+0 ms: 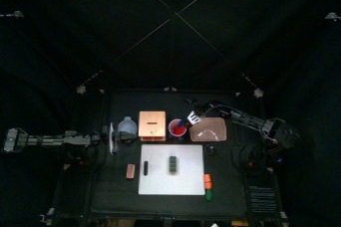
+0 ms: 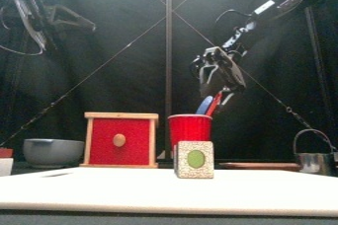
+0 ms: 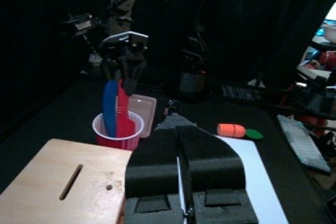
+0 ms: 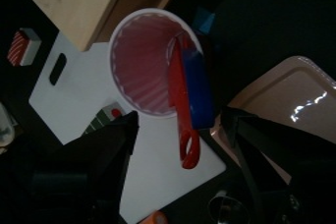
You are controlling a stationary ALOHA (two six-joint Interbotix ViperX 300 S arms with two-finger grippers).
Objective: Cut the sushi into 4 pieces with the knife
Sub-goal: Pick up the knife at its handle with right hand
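I see the sushi roll (image 1: 173, 160), 1 dark green block on the white board (image 1: 188, 177); right pincer (image 2: 219, 91) released over the red cup (image 2: 191, 130), left pincer (image 3: 186, 141) clenched.

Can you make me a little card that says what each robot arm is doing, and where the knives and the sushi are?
Right gripper: open, just above the red cup, one jaw on each side of the knife handles
Left gripper: shut, resting at the table's left side
Knives: blue knife and red knife, both standing in the red cup
Sushi roll: lying on the white cutting board
Wooden box: beside the cup
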